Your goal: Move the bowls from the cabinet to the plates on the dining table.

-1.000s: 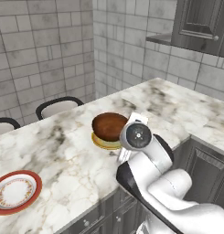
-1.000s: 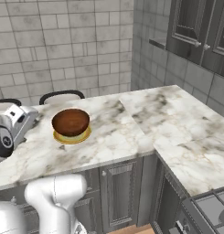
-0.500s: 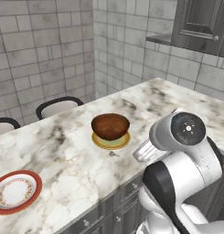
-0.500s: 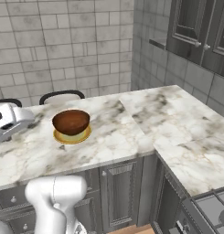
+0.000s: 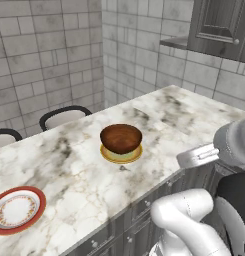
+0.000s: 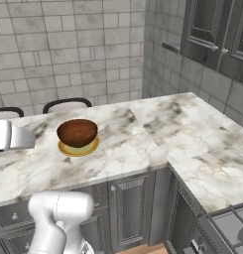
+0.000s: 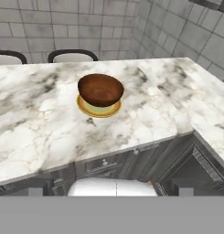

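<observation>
In the left base view the dark reddish-brown bowl (image 5: 121, 138) sits upright on the yellow-orange plate (image 5: 121, 155), out on the marble dining table (image 5: 69, 165); the red-rimmed plate (image 5: 16, 210) lies on the same top, well apart from the bowl toward the near left edge, and the grey cabinet (image 5: 221, 25) hangs beyond the bowl at upper right. In the right base view the bowl (image 6: 77, 132) rests on its plate (image 6: 78, 147), with the cabinet doors (image 6: 214, 34) far off to its right. In the hand view the bowl (image 7: 100, 89) covers most of the plate (image 7: 98, 109). Whether the fingers are spread or closed I cannot tell.
</observation>
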{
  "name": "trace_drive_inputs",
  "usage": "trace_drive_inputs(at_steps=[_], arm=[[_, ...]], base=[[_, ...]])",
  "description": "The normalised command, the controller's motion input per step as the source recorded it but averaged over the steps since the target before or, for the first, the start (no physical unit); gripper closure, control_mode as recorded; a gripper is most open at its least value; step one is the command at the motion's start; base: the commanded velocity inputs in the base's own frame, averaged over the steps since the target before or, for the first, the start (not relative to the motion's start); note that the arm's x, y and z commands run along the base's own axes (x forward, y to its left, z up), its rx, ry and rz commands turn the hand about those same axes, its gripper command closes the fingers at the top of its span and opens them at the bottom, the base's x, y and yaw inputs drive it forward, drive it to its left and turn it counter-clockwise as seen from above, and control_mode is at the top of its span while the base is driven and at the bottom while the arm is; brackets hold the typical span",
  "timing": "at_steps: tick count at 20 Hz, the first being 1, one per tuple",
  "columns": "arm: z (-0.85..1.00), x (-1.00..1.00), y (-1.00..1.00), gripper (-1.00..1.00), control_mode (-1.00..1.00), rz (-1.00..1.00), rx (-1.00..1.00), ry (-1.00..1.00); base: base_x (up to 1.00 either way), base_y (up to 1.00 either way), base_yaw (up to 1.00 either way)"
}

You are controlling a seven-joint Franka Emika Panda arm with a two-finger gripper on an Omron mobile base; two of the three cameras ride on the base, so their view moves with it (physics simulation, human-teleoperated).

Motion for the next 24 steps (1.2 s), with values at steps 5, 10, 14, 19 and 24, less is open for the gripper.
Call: trace_drive_inputs(at_steps=[5,10,14,19,24], arm=[[-0.12,-0.36,-0.18,-1.0,-1.0,0.0,0.1,0.0],[-0.3,-0.01,-0.09,-1.0,-1.0,0.0,0.0,0.0],[-0.38,0.27,-0.07,-1.0,-1.0,0.0,0.0,0.01],[-0.3,0.45,0.0,-1.0,-1.0,0.0,0.0,0.04],[-0.25,0.27,0.0,-1.0,-1.0,0.0,0.0,0.02]], base=[[0.0,0.0,0.0],[0.0,0.0,0.0],[0.0,0.0,0.0],[0.0,0.0,0.0],[0.0,0.0,0.0]])
